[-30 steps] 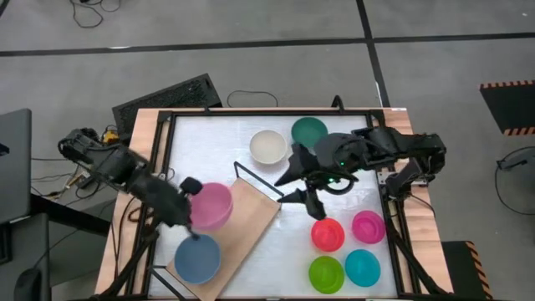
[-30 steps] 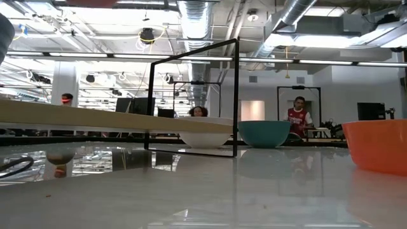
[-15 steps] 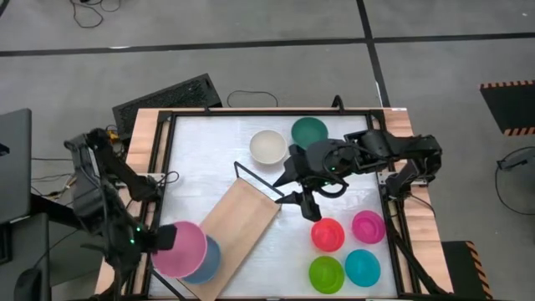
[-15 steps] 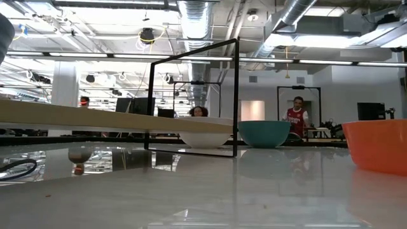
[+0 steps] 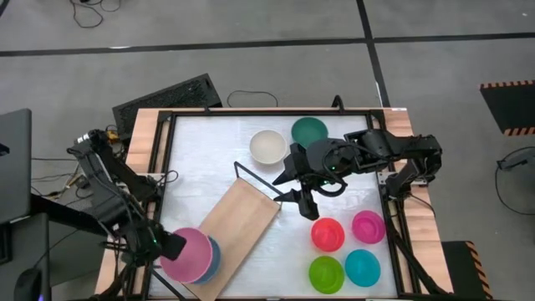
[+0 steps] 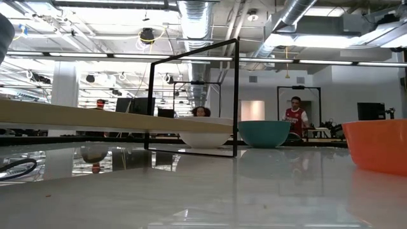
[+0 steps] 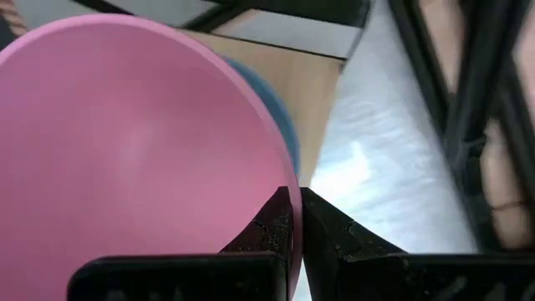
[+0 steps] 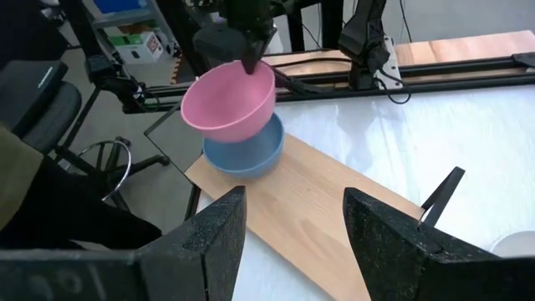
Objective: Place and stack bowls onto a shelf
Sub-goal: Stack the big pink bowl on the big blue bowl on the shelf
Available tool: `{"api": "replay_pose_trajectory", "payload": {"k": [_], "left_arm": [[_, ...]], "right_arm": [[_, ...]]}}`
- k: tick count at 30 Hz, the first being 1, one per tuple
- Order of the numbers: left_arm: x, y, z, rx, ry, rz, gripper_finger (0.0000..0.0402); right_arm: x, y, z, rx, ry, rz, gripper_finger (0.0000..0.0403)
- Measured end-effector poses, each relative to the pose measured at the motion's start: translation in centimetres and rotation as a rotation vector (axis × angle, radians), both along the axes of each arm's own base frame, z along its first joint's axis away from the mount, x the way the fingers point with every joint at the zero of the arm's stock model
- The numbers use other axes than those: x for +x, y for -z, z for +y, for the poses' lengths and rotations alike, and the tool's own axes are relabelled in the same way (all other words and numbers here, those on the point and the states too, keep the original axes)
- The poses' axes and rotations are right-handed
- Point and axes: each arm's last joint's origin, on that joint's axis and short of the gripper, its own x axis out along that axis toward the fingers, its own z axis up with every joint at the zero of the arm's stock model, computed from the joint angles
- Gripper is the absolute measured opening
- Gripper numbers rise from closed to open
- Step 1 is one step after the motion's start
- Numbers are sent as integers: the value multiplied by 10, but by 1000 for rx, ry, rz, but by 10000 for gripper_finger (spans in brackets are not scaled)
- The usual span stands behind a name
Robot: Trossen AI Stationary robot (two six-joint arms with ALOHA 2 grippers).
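My left gripper (image 5: pixel 173 245) is shut on a light pink bowl (image 5: pixel 191 253), which it holds over a greyish blue bowl (image 8: pixel 244 152). The blue bowl stands on the near-left end of the light-wood shelf (image 5: pixel 241 224). The shelf lies slanted across the table. My right gripper (image 5: pixel 285 186) hangs open above the table beside the shelf's far end and holds nothing. On the white tabletop stand a cream bowl (image 5: pixel 268 146), a dark green bowl (image 5: pixel 309 131), a red one (image 5: pixel 328 235), a magenta one (image 5: pixel 368 227), a lime one (image 5: pixel 326 273) and a cyan one (image 5: pixel 362 267). My left gripper pinches the pink bowl's rim (image 7: pixel 286 171), one finger inside the bowl and one outside. The fingers (image 8: pixel 251 57) come from above, pointing steeply down. The bowl hangs tilted, opening up, right over the blue bowl; whether the two bowls touch, I cannot tell.
A black frame (image 5: pixel 163 159) runs round the tabletop. The shelf's thin black wire frame (image 6: pixel 234 95) stands up at its far end. A black pad (image 5: pixel 167 96) lies beyond the table's far left corner. People (image 6: pixel 294 114) show in the room behind.
My left gripper has carried the pink bowl from over the middle of the shelf's left side toward the table's near-left corner and down, rolling its wrist on the way. The bowl now hangs over the blue bowl. My right gripper has kept still and open.
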Motion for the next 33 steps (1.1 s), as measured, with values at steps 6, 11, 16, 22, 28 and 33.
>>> {"api": "replay_pose_trajectory", "payload": {"k": [6, 11, 16, 22, 28, 33], "left_arm": [[-5, 12, 7, -57, 31, -58, 0], [-7, 23, 8, -83, 47, -44, 0], [-5, 23, 11, -105, 52, -15, 0], [0, 30, 11, -105, 90, -14, 0], [6, 40, 16, -59, 105, -52, 0], [8, 40, 18, -102, 99, 2, 0]], "right_arm": [[0, 0, 0, 2, 2, 0, 225], [3, 2, -2, 1, 8, 5, 225], [6, 5, -3, -5, 15, 24, 225], [11, 12, -2, -12, 15, 54, 225], [16, 17, -1, -17, 14, 73, 225], [16, 17, -1, -16, 15, 71, 225]]}}
